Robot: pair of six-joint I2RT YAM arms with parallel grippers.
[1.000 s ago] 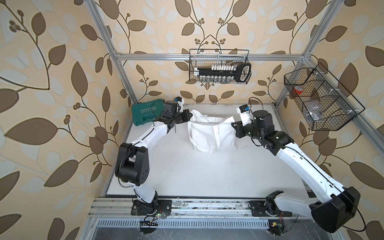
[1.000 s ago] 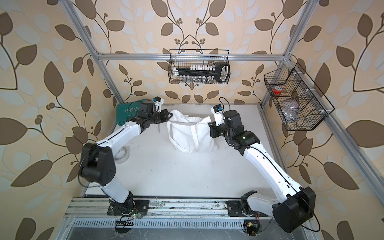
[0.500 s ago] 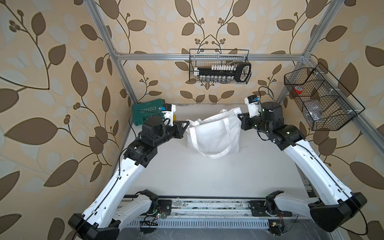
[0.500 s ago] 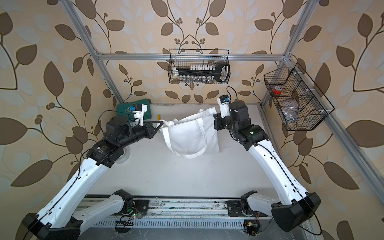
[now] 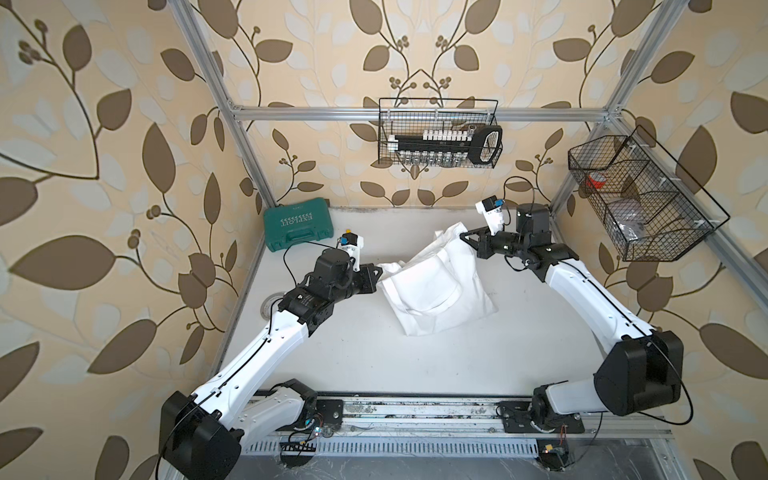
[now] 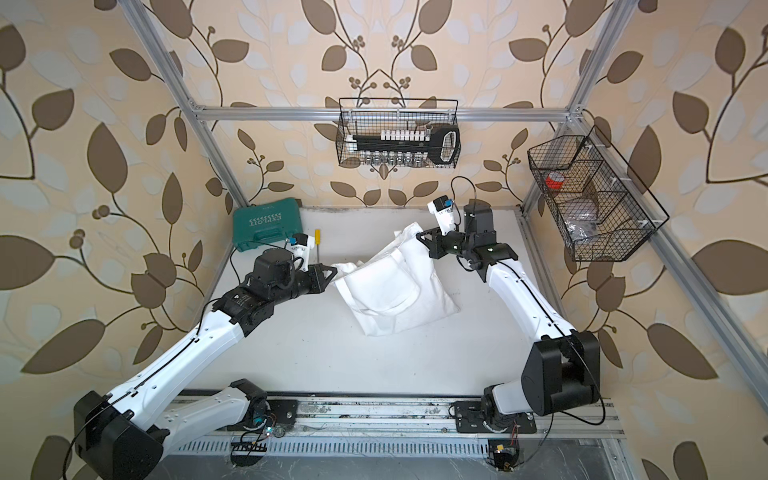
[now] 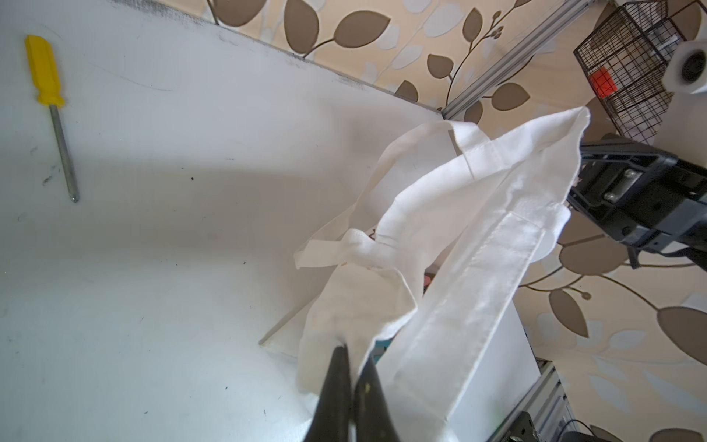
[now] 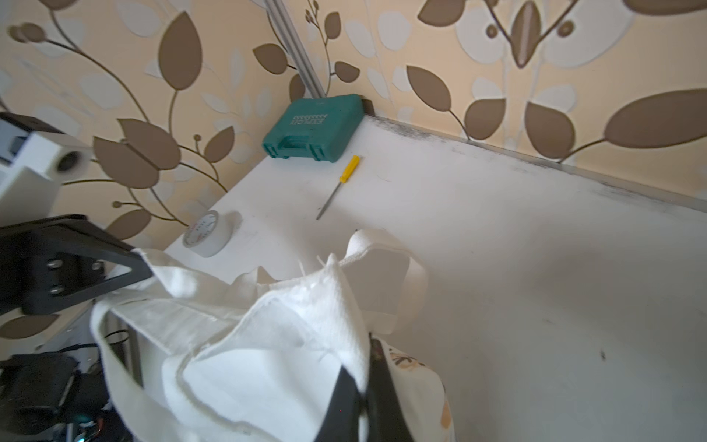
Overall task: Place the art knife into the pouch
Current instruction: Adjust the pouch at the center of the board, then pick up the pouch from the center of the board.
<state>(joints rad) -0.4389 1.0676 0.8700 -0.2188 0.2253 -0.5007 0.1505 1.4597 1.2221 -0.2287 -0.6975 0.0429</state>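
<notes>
left claw [image 7: 354,354] pinches pouch [image 5: 436,291] | right claw [image 8: 361,361] pinches pouch | print [image 8: 406,359] mostly hidden

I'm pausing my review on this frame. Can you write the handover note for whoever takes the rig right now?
The left gripper is shut on the pouch at its rim.
The right gripper is shut on the opposite top corner; the pouch's lower part seems to rest on the table.
The yellow-handled tool, apparently a screwdriver, lies on the table beside the green case, untouched.
Done: pouch gripped at both sides.
Left: free one gripper, pick up the art knife, put it inside.
</notes>
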